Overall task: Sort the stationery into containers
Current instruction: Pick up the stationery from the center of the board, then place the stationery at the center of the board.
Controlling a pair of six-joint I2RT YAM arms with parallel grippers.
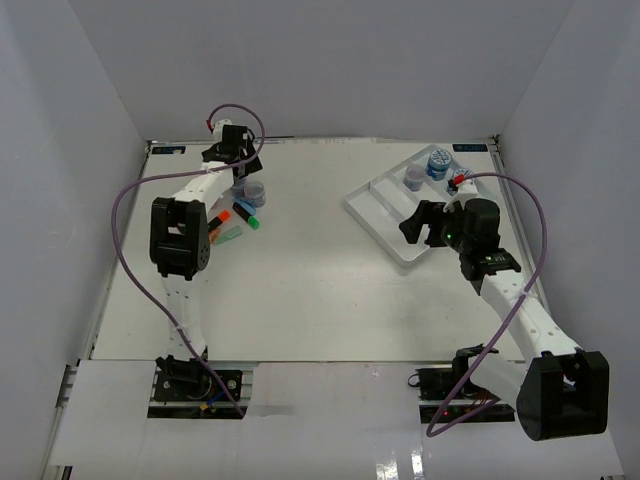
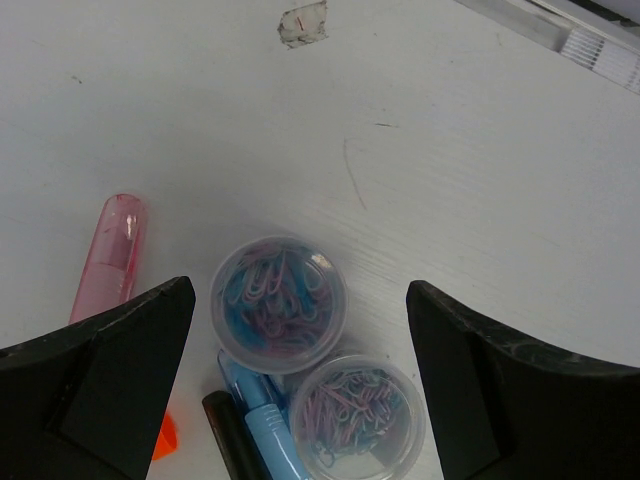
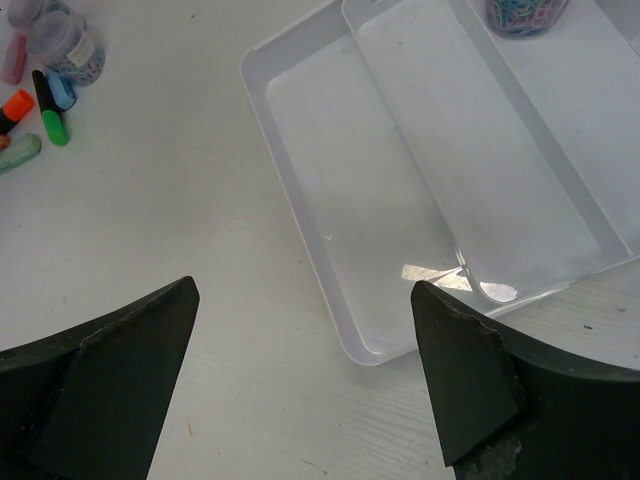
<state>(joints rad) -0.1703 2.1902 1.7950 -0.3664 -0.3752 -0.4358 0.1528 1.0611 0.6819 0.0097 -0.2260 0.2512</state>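
My left tool (image 2: 300,290) hangs spread wide over the white surface (image 2: 450,150), gripping nothing. Right under it sit two small round clear jars. The first jar (image 2: 280,303) is packed with pink and blue paper clips, and the second jar (image 2: 357,415) sits just beside it with the same filling. A translucent pink stubby marker (image 2: 108,260) lies to their left, and a light-blue marker (image 2: 262,420) is tucked against the jars.

Over on the other side, my right tool (image 3: 305,290) is released too, jaws wide, hovering above the near corner of the white rectangular plastic tray (image 3: 300,215) with its long, low-walled compartments. In the tray's far compartments stand a greyish clip jar (image 1: 414,178) and a bluer clip jar (image 1: 438,163).
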